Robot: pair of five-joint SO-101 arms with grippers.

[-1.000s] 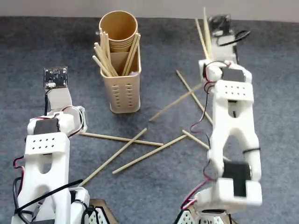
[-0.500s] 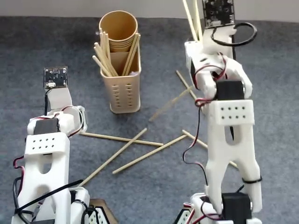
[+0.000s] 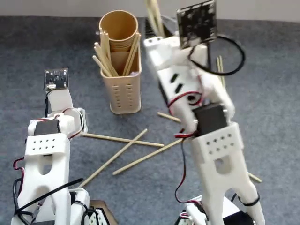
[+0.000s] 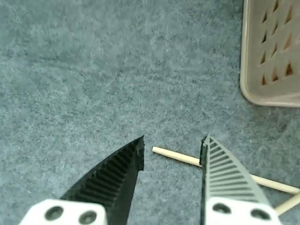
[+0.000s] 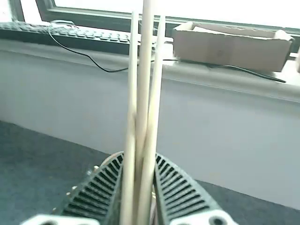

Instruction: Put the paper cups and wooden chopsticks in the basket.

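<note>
Above the right claw (image 5: 139,158), the gripped chopsticks (image 5: 146,70) run out of frame

Paper cups (image 3: 118,28) and chopsticks (image 3: 104,58) stood in the basket (image 3: 124,93); loose chopsticks (image 3: 121,138) lay before it, a gripped bundle (image 3: 154,18) to its right.

One basket (image 3: 124,96), one cup stack (image 3: 118,28), three chopsticks (image 5: 145,84) in right pincer (image 5: 139,161)

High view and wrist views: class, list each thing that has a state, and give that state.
Basket, upright, partly filled.
Cups, stacked in the basket.
Left gripper, open, empty.
Right gripper, shut on chopsticks.
Loose chopsticks, lying flat on the carpet.
</note>
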